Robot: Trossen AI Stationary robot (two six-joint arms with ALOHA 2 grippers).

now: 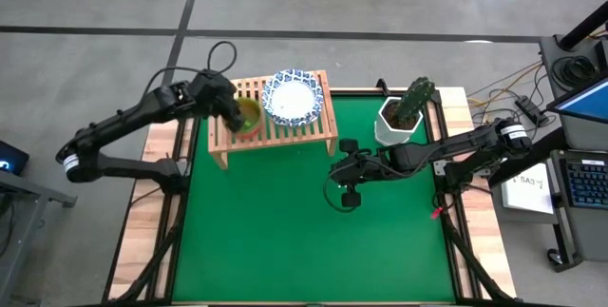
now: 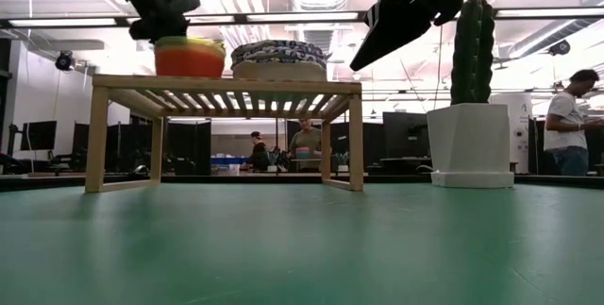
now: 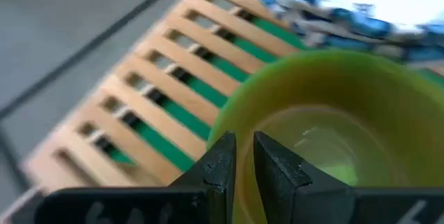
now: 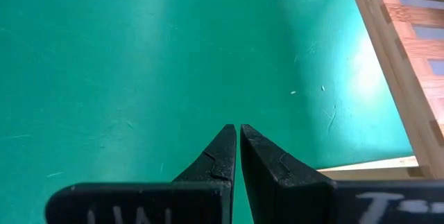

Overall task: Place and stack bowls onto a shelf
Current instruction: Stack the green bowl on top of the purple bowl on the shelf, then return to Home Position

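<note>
The wooden slat shelf [image 1: 275,134] stands at the far left of the green mat. On its right half rests a stack of blue-and-white patterned bowls [image 1: 293,96]. On its left half sits a yellow-green bowl [image 3: 333,120], nested in a red bowl [image 2: 189,61]. My left gripper [image 1: 234,109] is at that stack's left rim, shut on the yellow-green bowl. My right gripper [image 1: 334,172] hangs shut above the mat, right of the shelf, touching nothing. In the low view it [image 2: 359,62] slants down toward the shelf. My left gripper pinches the yellow-green bowl's rim [image 3: 232,123], one finger [image 3: 274,168] inside the bowl and the other [image 3: 218,165] outside. It comes from above, slanting in from the table's left. The bowl sits upright, nested in the red bowl on the shelf.
A white pot with a cactus [image 1: 401,115] stands at the far right of the mat, close behind my right arm. The green mat [image 1: 304,240] lies open toward the near edge. People stand in the room beyond the table [image 2: 571,121].
</note>
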